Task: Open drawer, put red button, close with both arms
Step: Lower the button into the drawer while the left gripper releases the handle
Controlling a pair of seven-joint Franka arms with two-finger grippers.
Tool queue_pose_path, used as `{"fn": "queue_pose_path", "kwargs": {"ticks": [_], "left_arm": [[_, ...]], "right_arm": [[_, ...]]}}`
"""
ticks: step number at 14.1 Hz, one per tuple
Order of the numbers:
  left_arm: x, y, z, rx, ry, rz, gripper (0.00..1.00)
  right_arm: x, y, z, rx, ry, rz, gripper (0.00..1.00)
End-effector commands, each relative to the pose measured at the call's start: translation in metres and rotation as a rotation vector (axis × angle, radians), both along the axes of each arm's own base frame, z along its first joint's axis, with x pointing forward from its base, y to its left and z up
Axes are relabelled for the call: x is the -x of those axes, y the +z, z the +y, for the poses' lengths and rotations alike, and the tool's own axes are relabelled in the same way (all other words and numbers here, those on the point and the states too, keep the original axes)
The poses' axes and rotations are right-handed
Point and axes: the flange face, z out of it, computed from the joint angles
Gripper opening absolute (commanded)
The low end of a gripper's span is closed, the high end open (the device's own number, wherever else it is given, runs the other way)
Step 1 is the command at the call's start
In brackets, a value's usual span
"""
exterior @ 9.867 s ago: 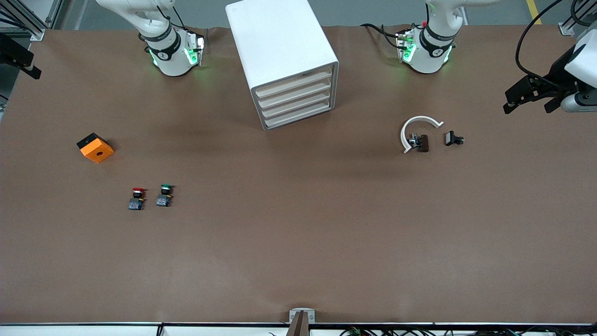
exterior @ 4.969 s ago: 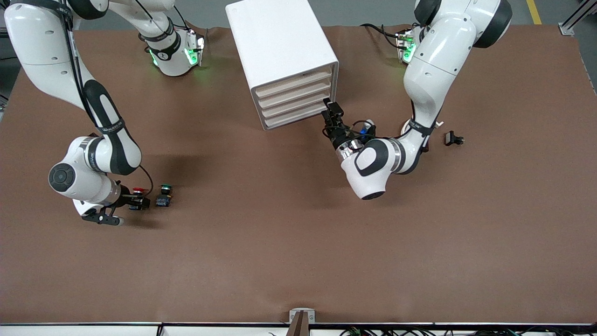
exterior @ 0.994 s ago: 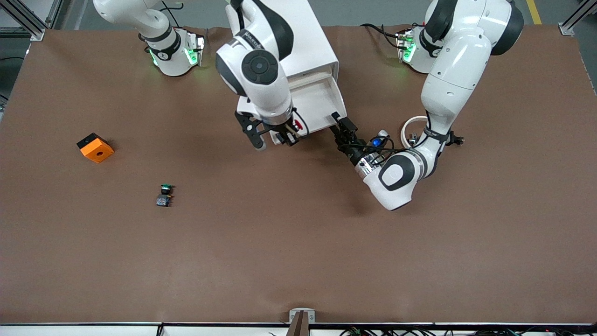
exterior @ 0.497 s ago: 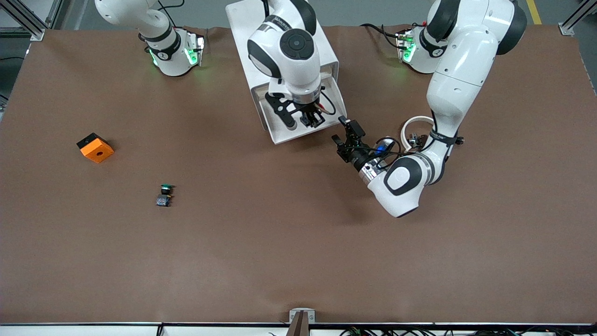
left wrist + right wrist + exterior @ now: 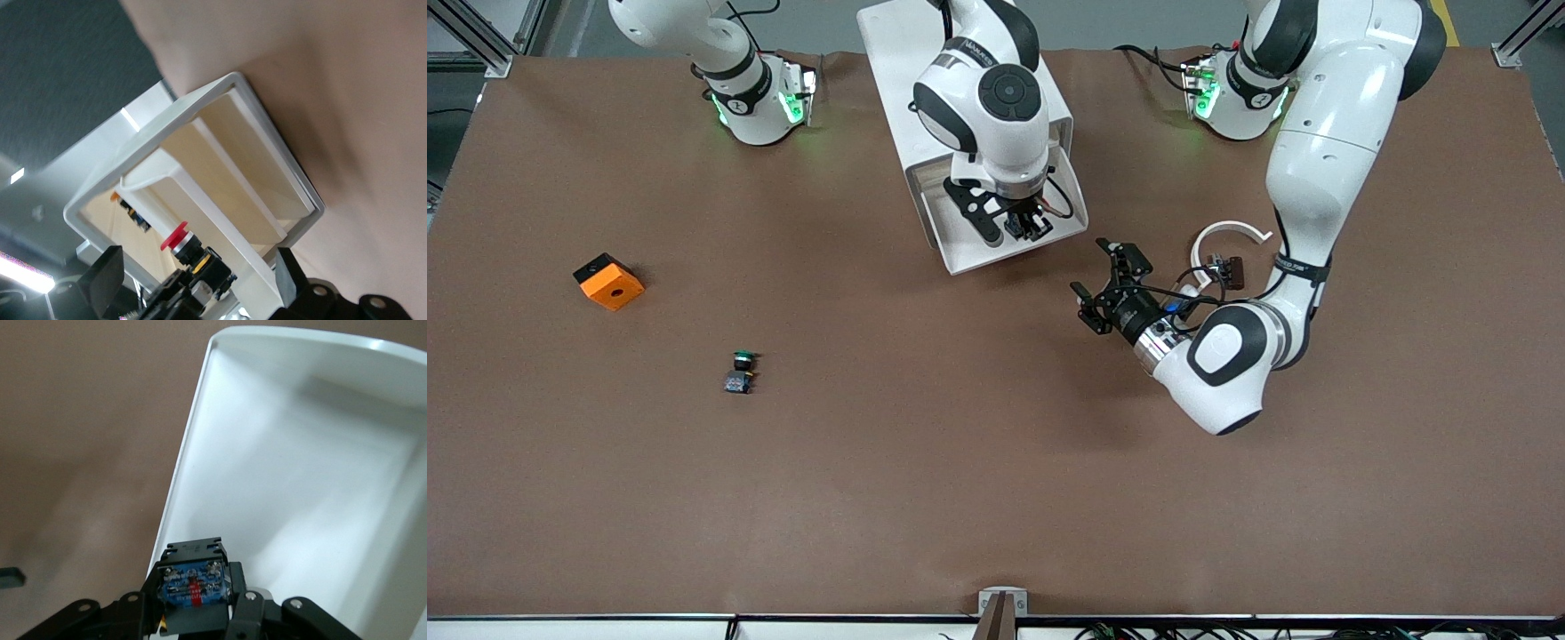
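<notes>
The right claw [image 5: 1024, 222] pinches the red-capped push button with its dark blue block base [image 5: 193, 585] directly over the pulled-out white plastic drawer [image 5: 960, 253] — the tray below looks bare. The left claw [image 5: 1107, 286] hangs spread over the brown worktop [image 5: 960, 462], beside the drawer's corner.

From my station the table [image 5: 996, 498] is evenly lit from overhead, the arms casting soft shadows. The open drawer [image 5: 313, 473] glares white in the right wrist view (its inside nearly washed out); the left wrist view blurs close up.
</notes>
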Motion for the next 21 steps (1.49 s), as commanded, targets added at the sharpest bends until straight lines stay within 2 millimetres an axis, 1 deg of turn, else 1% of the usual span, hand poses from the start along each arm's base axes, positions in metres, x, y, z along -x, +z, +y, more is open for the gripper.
{"fn": "queue_pose_path", "kwargs": {"ticks": [1, 2, 4, 6, 9, 11, 12, 14, 16, 19, 21], "left_arm": [[-0.013, 0.010, 0.011, 0.087, -0.072, -0.167, 1.00], [-0.019, 0.015, 0.016, 0.108, -0.084, -0.236, 1.00], [-0.026, 0.015, 0.022, 0.100, -0.121, -0.328, 1.00], [-0.034, 0.029, 0.023, 0.127, -0.145, -0.432, 1.00], [-0.042, 0.047, 0.028, 0.209, -0.193, -0.560, 1.00], [-0.045, 0.071, 0.031, 0.221, -0.281, -0.658, 1.00], [-0.045, 0.077, 0.032, 0.230, -0.312, -0.684, 1.00], [-0.046, 0.078, 0.037, 0.244, -0.362, -0.714, 1.00], [-0.047, 0.096, 0.036, 0.240, -0.420, -0.776, 1.00], [-0.053, 0.096, 0.037, 0.224, -0.462, -0.835, 1.00], [-0.055, 0.096, 0.033, 0.195, -0.493, -0.873, 1.00]], "right_arm": [[0.012, -0.006, 0.005, 0.012, 0.014, -0.001, 0.00], [0.018, -0.009, 0.008, 0.016, 0.020, 0.003, 0.00], [0.021, -0.011, 0.009, 0.024, 0.019, 0.009, 0.00], [0.029, -0.017, 0.011, 0.035, 0.026, 0.016, 0.00], [0.036, -0.018, 0.015, 0.035, 0.021, 0.017, 0.00], [0.041, -0.018, 0.020, 0.031, 0.016, 0.013, 0.00], [0.042, -0.017, 0.021, 0.024, 0.013, 0.008, 0.00], [0.042, -0.019, 0.022, 0.022, 0.013, 0.006, 0.00], [0.043, -0.021, 0.026, 0.016, 0.016, 0.001, 0.00], [0.045, -0.027, 0.028, 0.016, 0.004, -0.004, 0.00], [0.045, -0.026, 0.029, 0.016, 0.004, -0.004, 0.00]]}}
